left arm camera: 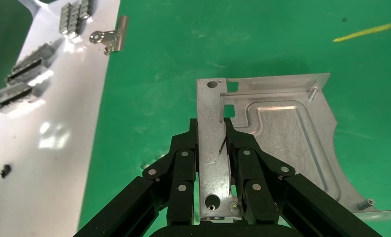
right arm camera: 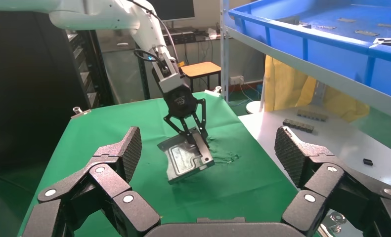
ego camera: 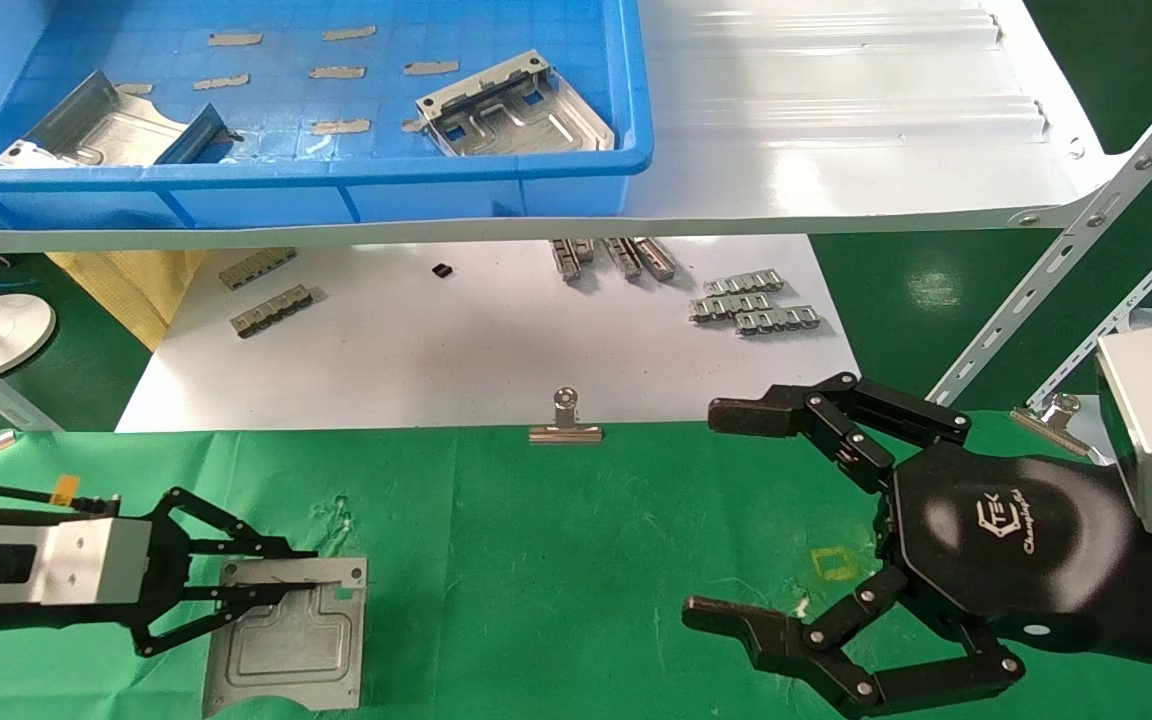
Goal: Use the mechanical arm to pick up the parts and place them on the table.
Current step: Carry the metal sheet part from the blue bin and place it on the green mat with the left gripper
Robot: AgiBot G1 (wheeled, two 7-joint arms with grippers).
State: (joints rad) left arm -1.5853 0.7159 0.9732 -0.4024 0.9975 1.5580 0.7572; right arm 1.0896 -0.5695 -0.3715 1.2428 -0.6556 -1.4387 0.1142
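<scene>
Left gripper pinches the rim of 1 part, tilted just above the table for set-down; right gripper waits alongside, fingers spread.

table: green cloth, yellow marks | part: silvery | bin: blue | grippers: black

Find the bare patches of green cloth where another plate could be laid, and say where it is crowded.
Free: the green cloth between the held plate and the right gripper, below the binder clip. Crowded: the left gripper clamps its plate at the near left; the right gripper, jaws spread, covers the near right. The white sheet carries chain strips.
</scene>
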